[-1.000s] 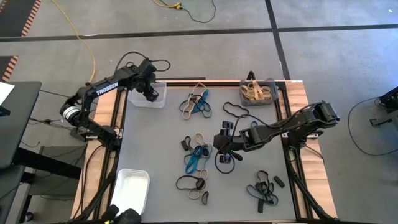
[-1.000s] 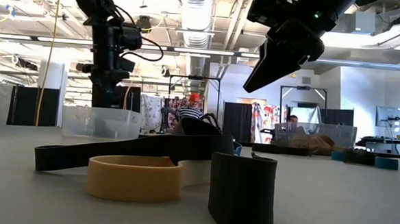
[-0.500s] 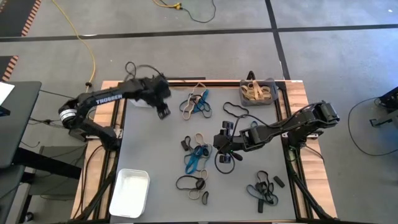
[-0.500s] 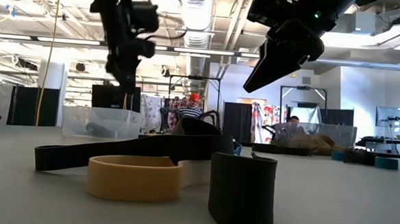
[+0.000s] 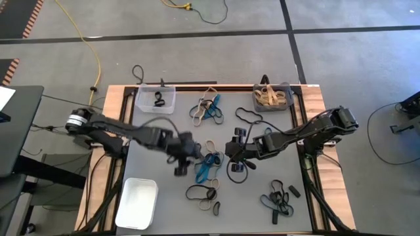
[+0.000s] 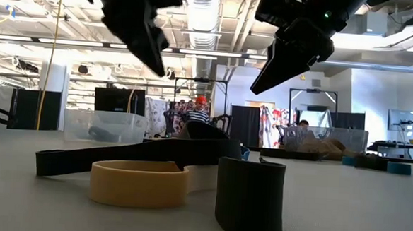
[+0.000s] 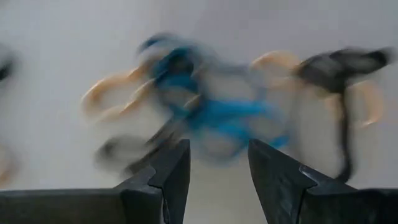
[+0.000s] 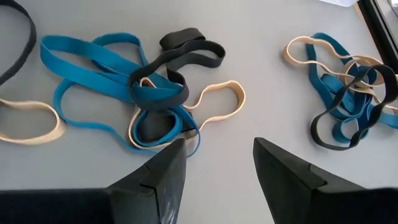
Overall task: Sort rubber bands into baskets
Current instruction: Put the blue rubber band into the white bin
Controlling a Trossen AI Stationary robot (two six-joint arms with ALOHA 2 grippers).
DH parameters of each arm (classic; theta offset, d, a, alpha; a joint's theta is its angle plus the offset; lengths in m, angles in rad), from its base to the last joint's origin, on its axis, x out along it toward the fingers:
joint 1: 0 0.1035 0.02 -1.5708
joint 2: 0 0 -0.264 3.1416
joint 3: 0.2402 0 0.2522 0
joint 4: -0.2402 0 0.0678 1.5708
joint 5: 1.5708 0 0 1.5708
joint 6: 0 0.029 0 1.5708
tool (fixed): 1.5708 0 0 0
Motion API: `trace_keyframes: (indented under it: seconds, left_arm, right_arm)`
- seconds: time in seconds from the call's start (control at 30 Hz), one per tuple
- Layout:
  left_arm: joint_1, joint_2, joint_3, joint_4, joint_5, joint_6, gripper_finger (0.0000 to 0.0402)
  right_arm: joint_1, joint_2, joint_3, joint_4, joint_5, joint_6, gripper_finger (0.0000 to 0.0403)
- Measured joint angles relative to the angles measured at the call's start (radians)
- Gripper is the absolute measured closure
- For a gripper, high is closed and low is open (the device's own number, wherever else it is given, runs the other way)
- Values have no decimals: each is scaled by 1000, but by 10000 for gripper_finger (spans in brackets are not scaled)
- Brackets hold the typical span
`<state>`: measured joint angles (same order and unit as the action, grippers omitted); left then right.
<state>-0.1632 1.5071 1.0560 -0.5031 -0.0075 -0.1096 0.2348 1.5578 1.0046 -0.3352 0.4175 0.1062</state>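
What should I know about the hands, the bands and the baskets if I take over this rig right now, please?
Left hand: open and empty, over the table's middle beside a tangle of blue, tan and black bands.
Right hand: open, empty, hovering on that tangle's other side.
Baskets: the clear basket at the far left corner holds a black band; the dark grey basket at the far right corner holds tan bands; the white basket at the near left looks empty.
Left: most bands lie loose, in a far cluster, the middle tangle, and near groups and.
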Motion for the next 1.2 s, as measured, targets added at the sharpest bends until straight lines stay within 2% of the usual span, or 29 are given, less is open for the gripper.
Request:
trace_keyframes:
  seconds: [0.17, 0.23, 0.43, 0.57, 0.73, 0.97, 1.2]
  left_arm:
    - [-119, 123, -26, 188, 8, -18, 250]
    - [-151, 185, -25, 196, 10, -20, 250]
    - [-171, 331, 7, 220, -78, -79, 250]
    - [-163, 374, 9, 238, -65, -95, 251]
    - [-152, 387, 10, 245, -65, -112, 282]
    - [-137, 362, 9, 232, -59, -74, 392]
    - [-134, 229, 9, 145, -83, -39, 401]
  right_arm:
    - [1, 0, 0, 10, -20, 2, 186]
    - [1, 0, 0, 22, -26, 1, 186]
    - [3, 0, 0, 32, -27, 1, 186]
    - [6, 0, 0, 35, -27, -1, 186]
    - [6, 0, 0, 38, -27, -2, 186]
    - [5, 0, 0, 38, -27, -2, 186]
    - [5, 0, 0, 38, -27, -3, 186]
